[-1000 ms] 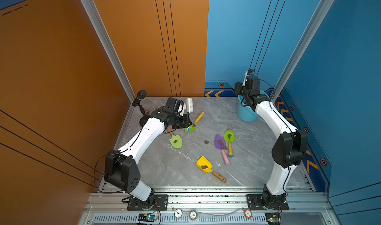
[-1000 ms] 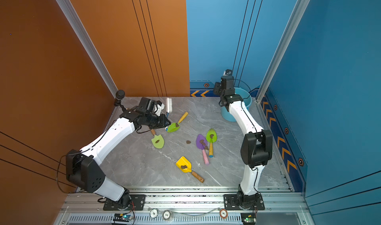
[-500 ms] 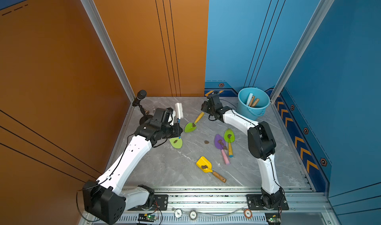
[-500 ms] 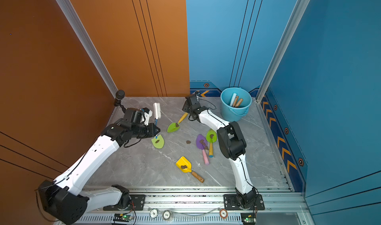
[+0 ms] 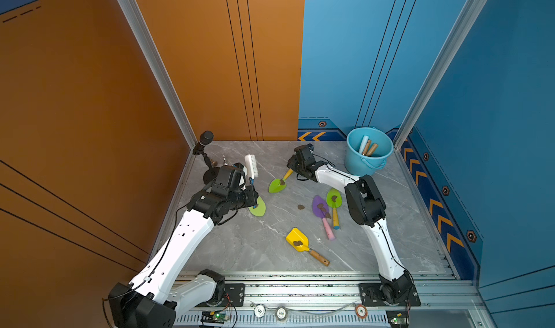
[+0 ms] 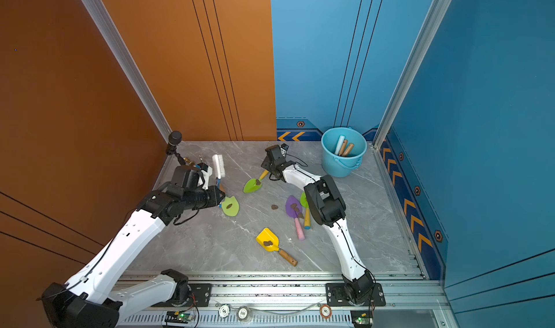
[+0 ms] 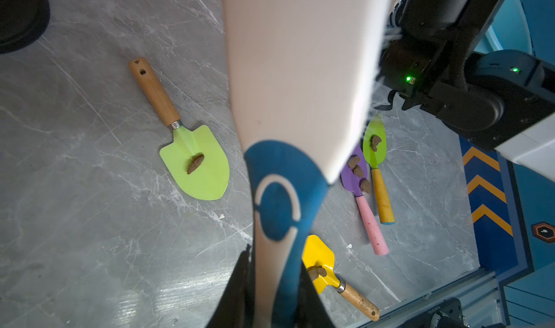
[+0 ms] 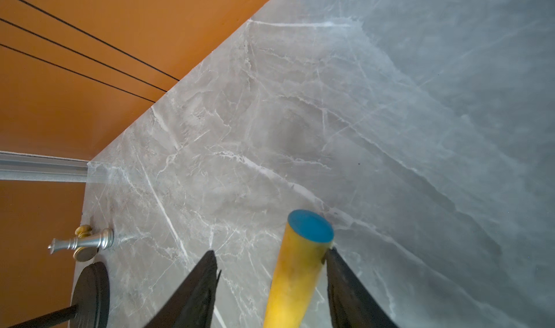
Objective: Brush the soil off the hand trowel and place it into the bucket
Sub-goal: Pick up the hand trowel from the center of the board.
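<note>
The hand trowel, a green blade with a yellow handle, lies on the grey table with a lump of soil on it. My right gripper stands open around the handle's blue-capped end; one finger touches it and a gap remains on the other side. The right gripper sits at that handle in both top views. My left gripper is shut on the blue-and-white brush, which points up, bristles to the right. The light-blue bucket stands at the back right.
The bucket holds several trowel handles. More soiled trowels lie about: a green one by the brush, a purple one, a green one, a yellow one. One loose lump lies mid-table. A microphone stand is at the back left.
The right arm left the bucket and swung left and down to the green trowel's handle. The left arm drew back toward the front left, the brush still in its grip.
</note>
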{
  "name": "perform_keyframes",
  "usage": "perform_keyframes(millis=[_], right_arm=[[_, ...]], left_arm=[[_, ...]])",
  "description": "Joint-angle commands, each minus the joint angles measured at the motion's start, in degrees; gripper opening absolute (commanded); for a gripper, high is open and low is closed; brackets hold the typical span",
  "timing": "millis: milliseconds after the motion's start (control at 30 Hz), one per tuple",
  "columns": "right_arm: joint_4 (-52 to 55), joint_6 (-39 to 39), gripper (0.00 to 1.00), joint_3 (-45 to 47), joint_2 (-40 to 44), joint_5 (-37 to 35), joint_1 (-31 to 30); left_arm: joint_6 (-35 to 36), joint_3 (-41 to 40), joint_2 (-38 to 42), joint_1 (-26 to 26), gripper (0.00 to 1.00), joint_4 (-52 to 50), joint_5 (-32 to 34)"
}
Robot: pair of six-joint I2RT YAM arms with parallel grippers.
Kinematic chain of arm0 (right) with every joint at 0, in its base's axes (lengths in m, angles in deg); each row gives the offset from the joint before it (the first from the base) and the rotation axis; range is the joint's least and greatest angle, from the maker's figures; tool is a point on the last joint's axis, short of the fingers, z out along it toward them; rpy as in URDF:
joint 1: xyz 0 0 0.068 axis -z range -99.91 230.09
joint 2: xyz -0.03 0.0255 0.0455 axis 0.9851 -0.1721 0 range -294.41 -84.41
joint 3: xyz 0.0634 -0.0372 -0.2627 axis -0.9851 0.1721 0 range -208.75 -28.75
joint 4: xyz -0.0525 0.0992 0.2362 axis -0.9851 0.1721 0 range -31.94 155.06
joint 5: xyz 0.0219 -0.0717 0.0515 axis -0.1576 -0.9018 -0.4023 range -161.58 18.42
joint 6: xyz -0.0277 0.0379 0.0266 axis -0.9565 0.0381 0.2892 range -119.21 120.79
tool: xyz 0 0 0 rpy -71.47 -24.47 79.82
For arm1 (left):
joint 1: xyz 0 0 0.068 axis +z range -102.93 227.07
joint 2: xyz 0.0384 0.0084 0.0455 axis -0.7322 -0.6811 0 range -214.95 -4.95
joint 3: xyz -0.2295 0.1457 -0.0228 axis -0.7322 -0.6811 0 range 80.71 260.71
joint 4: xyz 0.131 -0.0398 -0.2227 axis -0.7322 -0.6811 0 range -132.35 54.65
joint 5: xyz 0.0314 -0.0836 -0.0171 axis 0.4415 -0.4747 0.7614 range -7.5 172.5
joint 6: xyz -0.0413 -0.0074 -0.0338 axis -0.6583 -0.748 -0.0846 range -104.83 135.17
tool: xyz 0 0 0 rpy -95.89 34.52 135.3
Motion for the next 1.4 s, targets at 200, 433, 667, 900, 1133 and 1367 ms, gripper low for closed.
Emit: perform_keyframes(millis=[200,433,667,900,1133,1367], right_arm=[[0.0,2.3,0.59,-4.2,-4.3,-3.5,-0.9],[-0.8,2.7,0.52,-5.6,-6.3,-4.3,-0.7],[-1.0,2.9,0.43,-5.4,-5.6,-3.3,-0.6],[-4.3,4.6,0.28,-2.1,-4.1,-1.3,-0.4],[-7.5,-1.0,0.16,1.4,1.7,2.1,0.4],[-4.4,-20.0,0.13,7.5,13.3,3.5,0.3]], left_arm=[[-0.5,0.2,-0.8,0.1,0.0,-0.2,1.9],[-1.0,-1.2,0.7,-0.4,0.0,-0.3,2.9],[-0.6,-2.1,1.8,-0.4,0.0,-0.6,2.9],[0.7,-4.1,2.4,-0.9,0.0,-0.6,4.1],[5.8,-3.1,-0.6,-2.4,0.0,-0.6,4.9],[13.7,2.9,-11.7,-6.8,0.0,-2.1,8.1]])
